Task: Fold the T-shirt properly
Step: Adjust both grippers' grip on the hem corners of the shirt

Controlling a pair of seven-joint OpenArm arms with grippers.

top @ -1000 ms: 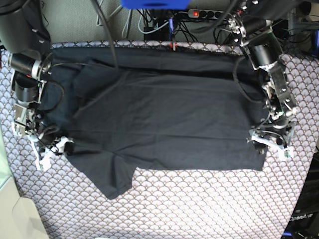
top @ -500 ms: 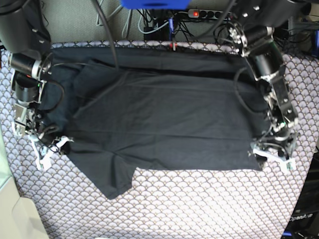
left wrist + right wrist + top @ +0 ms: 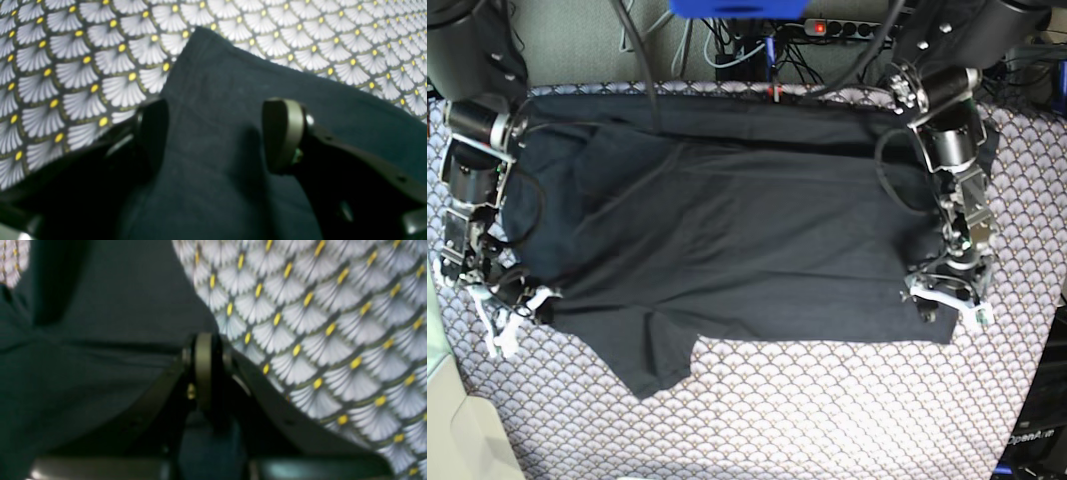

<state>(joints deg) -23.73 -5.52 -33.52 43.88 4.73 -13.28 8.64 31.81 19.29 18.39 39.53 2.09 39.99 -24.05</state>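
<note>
The black T-shirt [image 3: 747, 230] lies spread flat on the scale-patterned cloth, with one sleeve pointing toward the front [image 3: 662, 365]. My right gripper [image 3: 522, 305] is at the shirt's left edge. In the right wrist view its fingers [image 3: 203, 366] are pressed together, shut on the T-shirt's hem [image 3: 100, 340]. My left gripper [image 3: 942, 298] sits over the shirt's front right corner. In the left wrist view its fingers [image 3: 282, 133] stand wide apart, open, above the T-shirt [image 3: 213, 83] near its flat corner.
The patterned tablecloth [image 3: 827, 420] shows in a broad strip along the front. A power strip and tangled cables [image 3: 827, 25] run behind the back edge. A pale surface [image 3: 447, 430] lies past the left edge, and dark equipment [image 3: 1037, 435] stands at the front right.
My right gripper has gone from open to shut on the shirt's left edge and shifted slightly left. My left arm has moved down over the shirt's corner, still open.
</note>
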